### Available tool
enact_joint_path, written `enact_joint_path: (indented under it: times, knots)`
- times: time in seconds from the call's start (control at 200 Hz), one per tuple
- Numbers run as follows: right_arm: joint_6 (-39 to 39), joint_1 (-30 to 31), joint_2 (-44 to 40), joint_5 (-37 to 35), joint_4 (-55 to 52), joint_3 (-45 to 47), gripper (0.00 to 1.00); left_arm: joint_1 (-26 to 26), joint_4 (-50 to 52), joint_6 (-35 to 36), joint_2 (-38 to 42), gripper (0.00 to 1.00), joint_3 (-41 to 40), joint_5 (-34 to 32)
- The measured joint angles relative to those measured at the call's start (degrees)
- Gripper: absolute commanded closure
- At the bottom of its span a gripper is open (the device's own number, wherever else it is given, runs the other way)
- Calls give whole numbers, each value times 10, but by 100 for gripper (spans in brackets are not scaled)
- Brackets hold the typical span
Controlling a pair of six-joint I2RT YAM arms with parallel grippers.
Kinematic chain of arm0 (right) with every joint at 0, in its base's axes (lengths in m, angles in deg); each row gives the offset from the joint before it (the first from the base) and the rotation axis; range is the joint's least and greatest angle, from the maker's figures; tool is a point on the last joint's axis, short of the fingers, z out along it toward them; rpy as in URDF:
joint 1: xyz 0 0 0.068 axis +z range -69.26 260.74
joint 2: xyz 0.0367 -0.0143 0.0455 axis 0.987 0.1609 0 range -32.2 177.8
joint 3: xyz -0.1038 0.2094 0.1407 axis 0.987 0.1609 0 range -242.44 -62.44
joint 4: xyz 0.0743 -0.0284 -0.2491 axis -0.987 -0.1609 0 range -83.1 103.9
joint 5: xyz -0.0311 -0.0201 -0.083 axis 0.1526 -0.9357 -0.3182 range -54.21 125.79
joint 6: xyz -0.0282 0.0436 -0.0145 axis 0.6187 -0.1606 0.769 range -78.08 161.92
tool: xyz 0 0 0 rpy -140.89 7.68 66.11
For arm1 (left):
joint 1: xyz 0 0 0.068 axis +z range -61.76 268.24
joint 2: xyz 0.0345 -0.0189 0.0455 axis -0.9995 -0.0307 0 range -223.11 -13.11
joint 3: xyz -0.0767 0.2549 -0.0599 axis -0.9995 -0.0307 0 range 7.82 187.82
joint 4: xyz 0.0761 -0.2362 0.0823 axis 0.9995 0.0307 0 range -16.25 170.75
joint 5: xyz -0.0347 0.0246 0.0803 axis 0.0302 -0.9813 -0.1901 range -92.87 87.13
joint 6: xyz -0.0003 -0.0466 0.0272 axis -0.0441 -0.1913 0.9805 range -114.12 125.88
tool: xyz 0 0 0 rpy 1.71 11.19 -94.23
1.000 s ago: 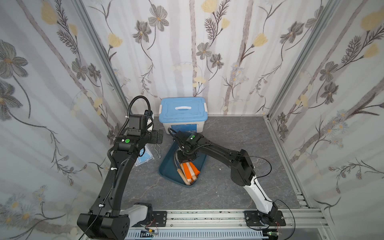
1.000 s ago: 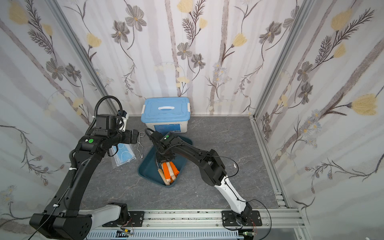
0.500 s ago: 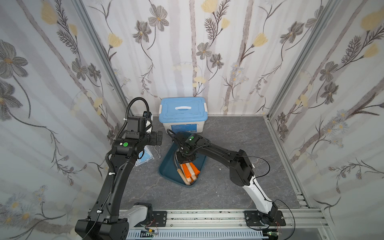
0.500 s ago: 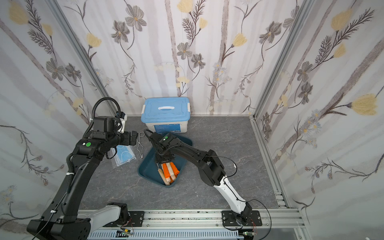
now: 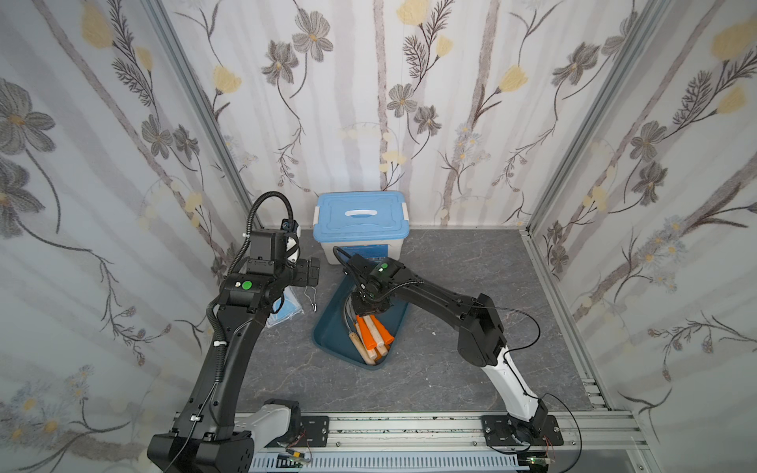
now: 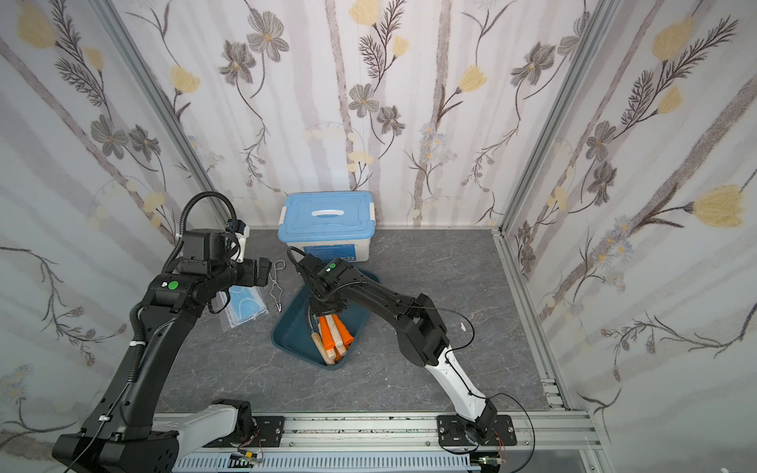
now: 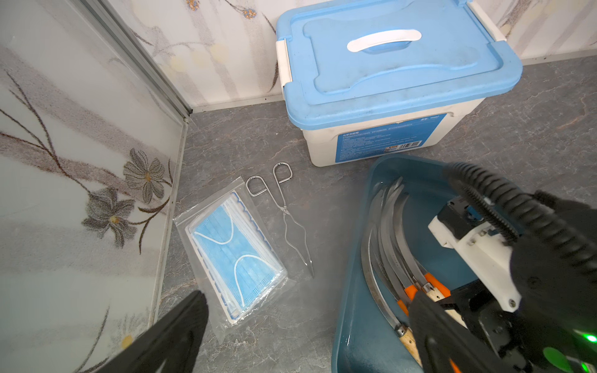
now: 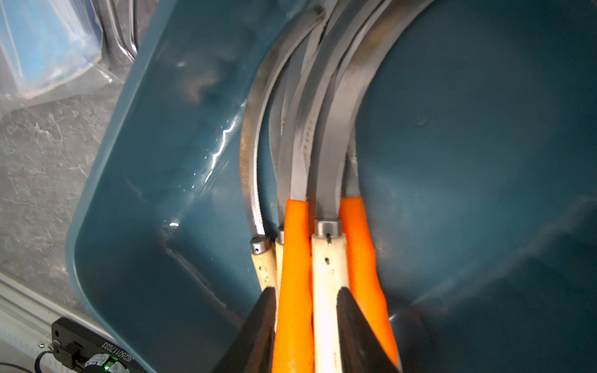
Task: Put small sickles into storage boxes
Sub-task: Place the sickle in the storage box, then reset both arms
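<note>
The right gripper [image 8: 305,292] is sitting low inside the dark teal plastic tray with rounded corners [image 8: 129,161]. Its jaws are standing narrowly apart astride one orange plastic handle [image 8: 294,258] and one pale wooden handle [image 8: 329,274]; whether they are pinching, I cannot tell. The small sickles with curved grey metal blades [image 8: 326,145] are lying bundled in that tray, so the placing step seems to be closing. The next move is calling for a wider opening and a straight lift clear of the blades. The left gripper [image 7: 308,295] is gaping wide, holding nothing. I am counting five handles, two orange and three pale, and one tray
</note>
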Motion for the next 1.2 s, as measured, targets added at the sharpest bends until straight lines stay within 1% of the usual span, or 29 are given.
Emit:
enact_joint_path:
  times: [0.18,0.36,0.45,0.53,0.615,0.709,0.774,0.849,0.904,1.079,1.134,1.199]
  knots:
    - [4,-30,-33,-17,0,0,65,12,-9,-16,1,0,5,-5]
    - [8,-73,-105,-45,14,21,63,32,-28,-32,5,0,-10,-31]
    - [8,-94,-159,-60,32,61,61,45,-30,-40,5,0,-19,-39]
    - [12,-118,-217,-73,63,118,59,56,-34,-49,5,0,-28,-45]
    - [16,-143,-274,-73,96,180,59,65,-39,-55,5,0,-40,-49]
    - [19,-170,-320,-75,123,227,57,76,-50,-64,7,0,-60,-50]
    - [21,-184,-349,-76,136,252,53,84,-58,-69,7,0,-75,-50]
    - [23,-200,-383,-83,153,283,38,89,-66,-77,8,0,-92,-53]
    - [25,-212,-408,-89,164,305,33,90,-76,-81,8,0,-106,-54]
    - [27,-255,-473,-106,192,371,28,93,-114,-95,14,0,-153,-64]
    - [27,-266,-493,-113,199,392,24,93,-128,-100,19,0,-170,-68]
    - [33,-278,-521,-119,210,421,24,93,-146,-105,27,0,-190,-72]
